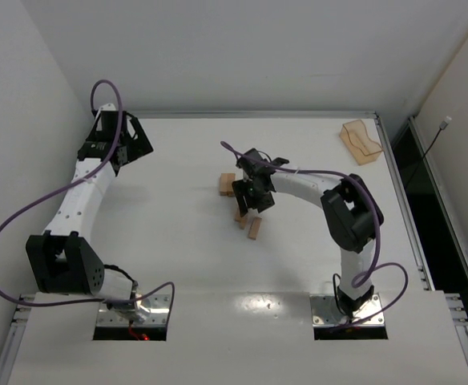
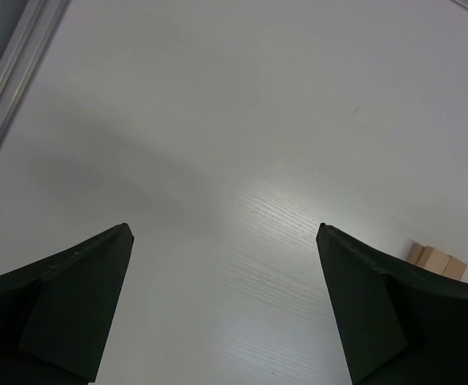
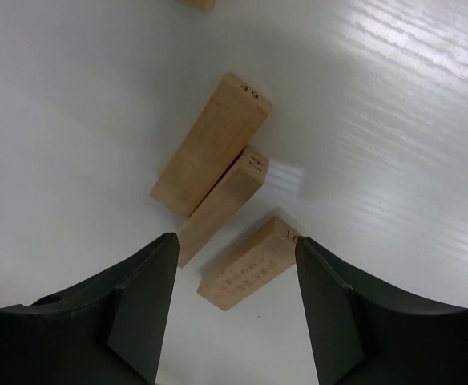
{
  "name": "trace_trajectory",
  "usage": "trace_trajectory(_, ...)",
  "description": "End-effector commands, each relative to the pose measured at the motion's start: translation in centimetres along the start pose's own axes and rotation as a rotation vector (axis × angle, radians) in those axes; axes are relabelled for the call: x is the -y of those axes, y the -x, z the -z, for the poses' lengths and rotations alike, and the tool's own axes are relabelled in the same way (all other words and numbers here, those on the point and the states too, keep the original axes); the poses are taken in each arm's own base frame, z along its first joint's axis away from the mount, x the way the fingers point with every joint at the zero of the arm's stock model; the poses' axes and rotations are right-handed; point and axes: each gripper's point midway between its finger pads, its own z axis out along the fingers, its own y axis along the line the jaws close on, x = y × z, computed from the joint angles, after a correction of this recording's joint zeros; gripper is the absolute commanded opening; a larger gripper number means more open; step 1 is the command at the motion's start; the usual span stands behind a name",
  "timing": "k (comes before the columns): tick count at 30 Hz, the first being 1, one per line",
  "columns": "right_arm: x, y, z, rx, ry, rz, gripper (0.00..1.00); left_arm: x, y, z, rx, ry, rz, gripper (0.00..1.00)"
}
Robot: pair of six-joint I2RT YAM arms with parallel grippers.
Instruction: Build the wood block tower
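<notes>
The right pincer (image 3: 236, 241) hangs low over the middle of the white table (image 1: 178, 265). Its black jaws stand partly open either side of a small light tan wooden plank with faint printing (image 3: 248, 265), which lies flat and aslant between them. One finger (image 3: 326, 297) looks to touch the printed plank's corner while a gap shows at the other, so nothing is gripped yet. Just beyond lie two more tan planks (image 3: 210, 144), long sides touching, the nearer one close to the other finger. The tower (image 1: 227, 184), a small stack of the same tan planks, stands just left of this pincer in the overhead view, a little toward the table's far edge. To do this step well, I judge the jaws should square up to the printed plank's long sides and centre on it, clear of the neighbouring plank, before shutting and lifting straight up. The left pincer (image 2: 223, 228) is wide open and empty near the table's far left corner.
</notes>
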Motion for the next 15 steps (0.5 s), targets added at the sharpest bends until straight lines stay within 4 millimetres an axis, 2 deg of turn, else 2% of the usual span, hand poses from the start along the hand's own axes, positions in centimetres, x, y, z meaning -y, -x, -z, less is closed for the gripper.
trace_trajectory(1,-1.6,2.2,0.3,0.054,0.025,-0.008,0.57,-0.2,0.2,0.7,0.015,-0.021,0.025,0.99)
trace_trajectory(5,-1.6,2.9,0.0,0.063,0.018,-0.008,0.57,-0.6,0.0,0.5,0.009,-0.010,0.038,0.99)
trace_trajectory(7,-1.3,2.2,-0.6,0.040,0.010,-0.009,0.57,-0.3,0.3,0.7,0.014,-0.023,0.040,0.99)
trace_trajectory(10,-0.8,1.2,-1.2,0.014,-0.009,-0.011,0.52,-0.2,0.5,0.5,0.014,-0.023,0.041,0.99)
trace_trajectory(15,-0.3,0.9,-1.4,0.011,-0.029,-0.011,0.43,-0.2,0.3,0.2,0.006,-0.019,0.038,0.99)
